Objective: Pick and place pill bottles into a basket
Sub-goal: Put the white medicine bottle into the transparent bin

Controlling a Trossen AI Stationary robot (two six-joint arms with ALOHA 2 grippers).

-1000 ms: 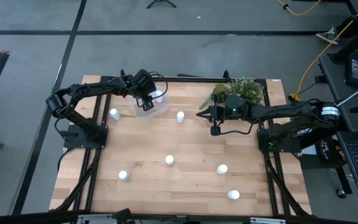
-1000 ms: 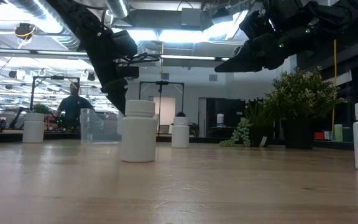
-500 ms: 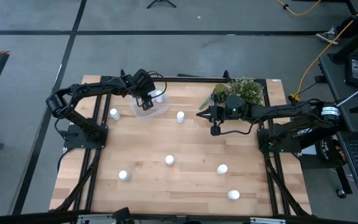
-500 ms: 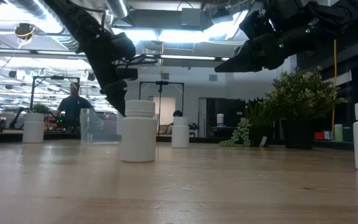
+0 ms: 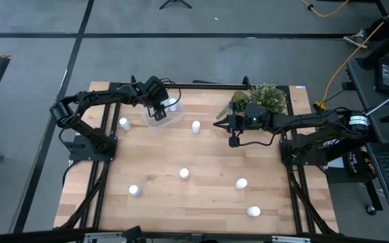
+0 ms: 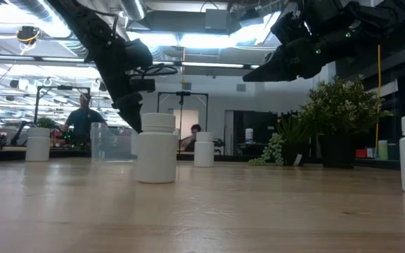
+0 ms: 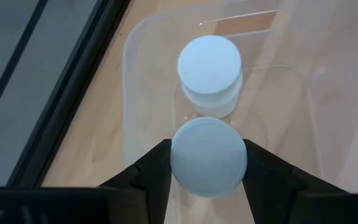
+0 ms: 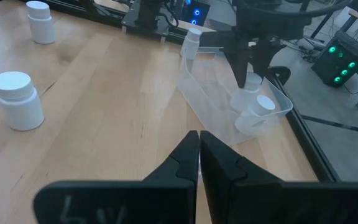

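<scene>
1. High view: the left pincer (image 5: 159, 106) hangs over the basket (image 5: 175, 119), which sits near the tabletop's (image 5: 208, 196) far edge at about eleven o'clock from the centre. The right pincer (image 5: 217, 124) waits just past centre, at about one o'clock, in front of the green plant (image 5: 270, 96). Six loose bottles stand on the wood: one (image 5: 124, 123) at nine o'clock of the basket, one (image 5: 196, 126) at three o'clock of it, and three nearer the front edge (image 5: 184, 173), (image 5: 134, 190), (image 5: 241, 183), with a further one (image 5: 253, 211) at the front right.

2. Low view: the left arm comes down behind the nearest bottle (image 6: 156, 147); the basket (image 6: 104, 142) shows faintly at nine o'clock of that bottle. A person (image 6: 81, 121) stands in the room beyond.

3. Left wrist view: the left pincer (image 7: 208, 163) is closed partway on a held bottle (image 7: 208, 155), one finger on each side of its cap, directly above the basket's (image 7: 135, 93) floor. Another bottle (image 7: 209, 73) already stands inside, at twelve o'clock of the held one.

4. Right wrist view: the right pincer (image 8: 199, 149) is closed with nothing in it. Beyond it the left pincer (image 8: 250, 70) reaches into the basket (image 8: 204, 99).

5. Judgement: this is the placing step. The next move calls for spreading the fingers to release, then lifting straight up clear of the basket wall.
</scene>
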